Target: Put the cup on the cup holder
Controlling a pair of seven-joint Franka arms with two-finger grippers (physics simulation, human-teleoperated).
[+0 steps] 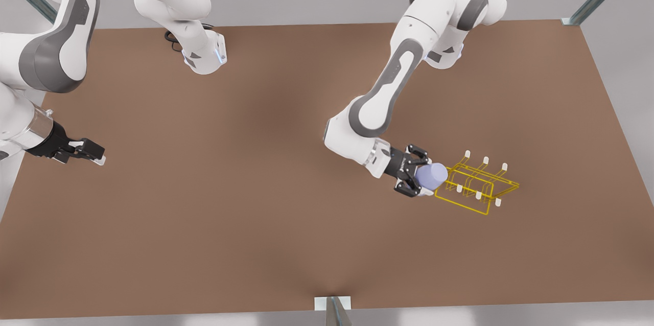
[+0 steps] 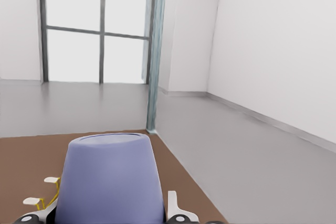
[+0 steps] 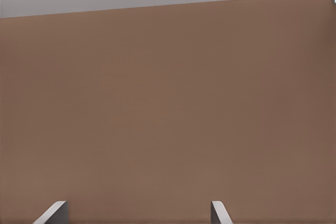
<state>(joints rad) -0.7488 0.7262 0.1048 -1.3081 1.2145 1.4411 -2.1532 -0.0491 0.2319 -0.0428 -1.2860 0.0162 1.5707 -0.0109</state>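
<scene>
Lavender-blue cup (image 1: 432, 176) is up in the left gripper (image 1: 420, 177), fingers clamped on its sides, and it is upside down over the brown table (image 1: 255, 188), its narrow base facing up! Right beside it sits the yellow wire cup holder (image 1: 477, 188), and the cup is at the rack's near end, overlapping the frame's edge as seen from the front; whether the two touch, I can't tell. White-capped prongs (image 1: 485, 160) stand upright along the rack. From the left wrist view the cup (image 2: 109, 179) looms large between the fingertips (image 2: 172, 201), with a couple of white prong caps (image 2: 32, 201) peeking past it. Over on the front view's left, the right gripper (image 1: 94, 154) waits above the table near its edge, well apart from the action, its fingers (image 3: 52, 212) spread with nothing between them.
</scene>
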